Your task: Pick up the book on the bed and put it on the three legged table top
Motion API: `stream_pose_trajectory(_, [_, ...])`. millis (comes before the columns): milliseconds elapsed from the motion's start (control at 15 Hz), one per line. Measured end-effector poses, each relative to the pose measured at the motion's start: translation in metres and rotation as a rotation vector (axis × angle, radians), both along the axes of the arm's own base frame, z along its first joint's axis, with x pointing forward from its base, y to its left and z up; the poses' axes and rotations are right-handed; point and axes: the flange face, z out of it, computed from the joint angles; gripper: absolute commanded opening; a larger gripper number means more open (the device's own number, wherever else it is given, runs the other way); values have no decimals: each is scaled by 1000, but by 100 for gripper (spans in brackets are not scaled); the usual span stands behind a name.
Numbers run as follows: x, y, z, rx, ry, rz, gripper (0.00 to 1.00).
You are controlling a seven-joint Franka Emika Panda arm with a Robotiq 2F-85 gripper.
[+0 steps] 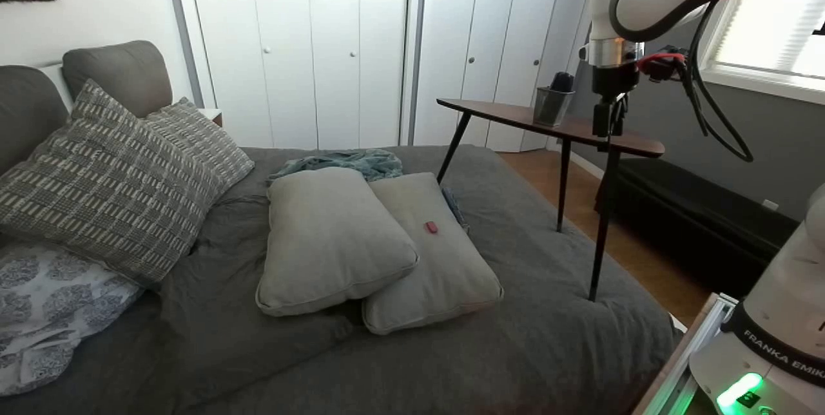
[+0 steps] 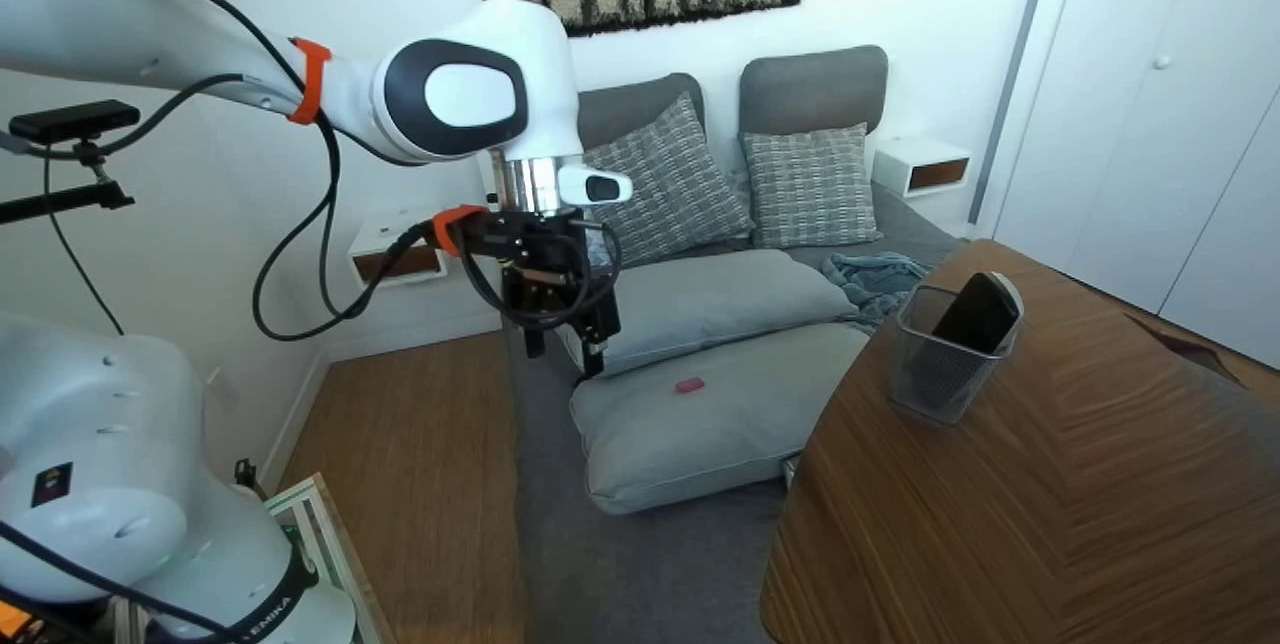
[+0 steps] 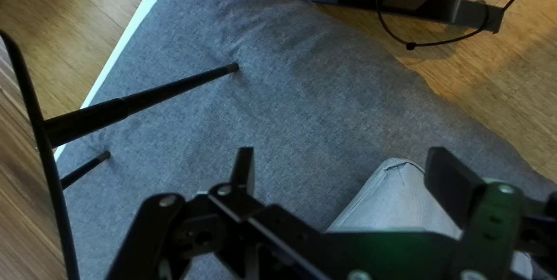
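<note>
In an exterior view what was most likely the book (image 1: 455, 207), a flat dark-blue object, lay toward eight o'clock from the Robotiq gripper (image 1: 610, 128) and lower down. It rested on the dark grey bed cover (image 1: 528, 260), just beside the lower of the two plain light grey pillows (image 1: 445, 273); whether that pillow overlapped it could not be told. The visible strip ran from eleven to five o'clock, though with part perhaps hidden, that need not have been its long axis. In an exterior view the wooden tabletop (image 2: 1000, 524) hid all but a pale sliver of what was probably the same book (image 2: 790, 470), toward four o'clock from the jaws. The wrist view did not show it, so the next move seemed to call for a sideways shift before any descent, with care not to catch the tabletop or its slim dark legs (image 1: 602, 228), which stood on the bed.

The jaws were spread wide, the black fingers (image 3: 244, 169) well apart with nothing between them; bed cover and a pillow corner showed through the gap, below. They appeared to touch nothing. In the wrist view the tabletop's edge lay toward nine o'clock from that gap. A wire-mesh cup (image 2: 940, 364) stood on the tabletop; there seemed room for a book toward five o'clock from it.
</note>
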Motion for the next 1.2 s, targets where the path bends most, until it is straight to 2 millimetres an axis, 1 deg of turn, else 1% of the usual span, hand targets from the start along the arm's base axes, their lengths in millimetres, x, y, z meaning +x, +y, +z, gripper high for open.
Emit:
stream_pose_trajectory(333, [1,0,-1,1,-4,-7,100])
stream_pose_trajectory(533, [13,0,-10,4,-55,-46,100])
stream_pose_trajectory(800, [45,2,-39,11,-153,-111,100])
stream_pose_trajectory(1200, [108,-1,-83,1,-312,-199,100])
